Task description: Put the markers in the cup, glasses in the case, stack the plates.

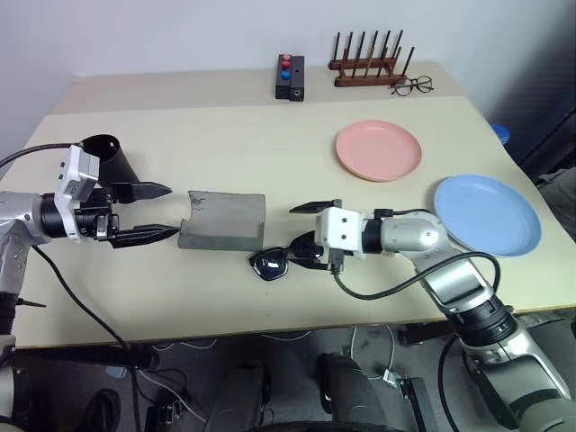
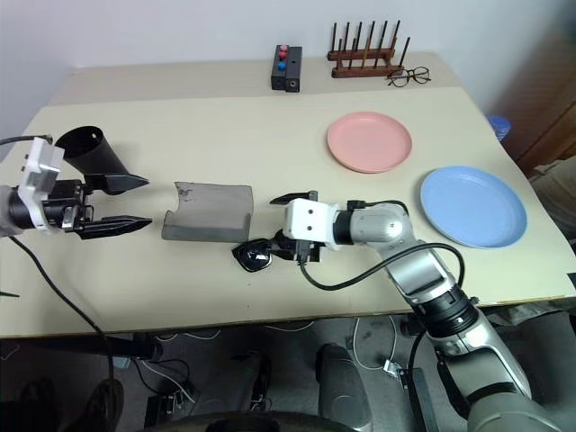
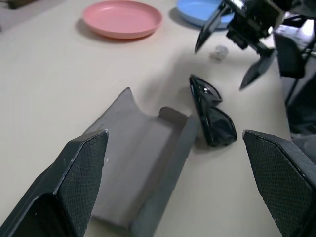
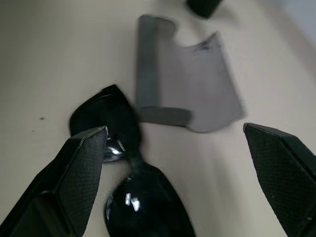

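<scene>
On the beige table (image 1: 270,135), the cup (image 1: 106,158) stands upright at far left beside the spread-fingered, empty left gripper (image 1: 148,212). The case (image 1: 222,220) lies open, ready for the glasses (image 1: 281,260) under the wide-open right gripper (image 1: 310,236), plates (image 1: 379,149) apart beyond.

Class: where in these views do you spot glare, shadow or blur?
Right wrist view: glints on the sunglasses lenses, and the near lens looks soft. Left wrist view: the case is somewhat blurred, while the right claw casts a soft shadow on the table. Left eye view: even light, faint shadows.
</scene>
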`<control>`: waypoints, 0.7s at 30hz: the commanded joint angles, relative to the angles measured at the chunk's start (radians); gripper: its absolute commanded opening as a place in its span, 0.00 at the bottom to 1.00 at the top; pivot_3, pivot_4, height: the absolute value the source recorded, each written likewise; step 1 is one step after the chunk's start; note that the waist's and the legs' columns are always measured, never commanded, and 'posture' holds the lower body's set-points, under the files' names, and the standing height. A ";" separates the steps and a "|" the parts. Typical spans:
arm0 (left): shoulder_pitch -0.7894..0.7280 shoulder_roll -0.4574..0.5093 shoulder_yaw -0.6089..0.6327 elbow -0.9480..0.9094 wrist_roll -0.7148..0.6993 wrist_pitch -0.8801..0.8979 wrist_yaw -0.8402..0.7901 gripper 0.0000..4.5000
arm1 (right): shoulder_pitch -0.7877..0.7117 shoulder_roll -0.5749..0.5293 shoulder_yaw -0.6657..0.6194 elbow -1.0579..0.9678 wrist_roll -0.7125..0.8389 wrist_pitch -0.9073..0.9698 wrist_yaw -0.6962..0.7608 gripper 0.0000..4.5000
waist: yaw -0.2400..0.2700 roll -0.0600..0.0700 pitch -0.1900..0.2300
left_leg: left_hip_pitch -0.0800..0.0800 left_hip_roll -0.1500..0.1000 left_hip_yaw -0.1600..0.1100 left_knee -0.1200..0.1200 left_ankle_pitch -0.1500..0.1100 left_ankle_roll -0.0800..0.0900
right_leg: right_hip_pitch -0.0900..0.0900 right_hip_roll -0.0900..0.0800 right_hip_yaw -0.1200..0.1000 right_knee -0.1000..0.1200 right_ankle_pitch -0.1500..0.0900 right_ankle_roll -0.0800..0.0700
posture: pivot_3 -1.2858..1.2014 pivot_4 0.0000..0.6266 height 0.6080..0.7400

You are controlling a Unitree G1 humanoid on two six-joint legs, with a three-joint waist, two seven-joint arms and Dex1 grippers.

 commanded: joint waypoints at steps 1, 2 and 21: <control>0.021 -0.007 0.067 -0.070 -0.024 0.025 0.042 1.00 | -0.028 0.009 0.024 -0.004 -0.036 0.029 0.004 1.00 | 0.004 0.000 0.000 | 0.000 0.000 0.000 0.000 0.000 0.000 | 0.000 0.000 0.000 0.000 0.000 0.000 | 0.52 0.24 1.00; 0.034 -0.008 0.076 -0.081 -0.022 0.024 0.046 1.00 | -0.027 0.000 0.036 -0.001 -0.049 0.010 0.017 1.00 | 0.003 0.000 0.000 | 0.000 0.000 -0.001 0.000 0.000 0.000 | 0.000 0.000 -0.001 0.000 0.000 0.000 | 0.52 0.24 1.00; 0.053 -0.035 0.087 -0.138 -0.015 0.050 0.087 1.00 | -0.079 -0.012 0.099 0.104 -0.200 -0.193 0.070 0.82 | -0.004 0.000 0.000 | 0.000 0.000 0.000 -0.001 0.002 -0.003 | 0.000 0.000 -0.001 -0.001 0.000 0.000 | 0.52 0.24 1.00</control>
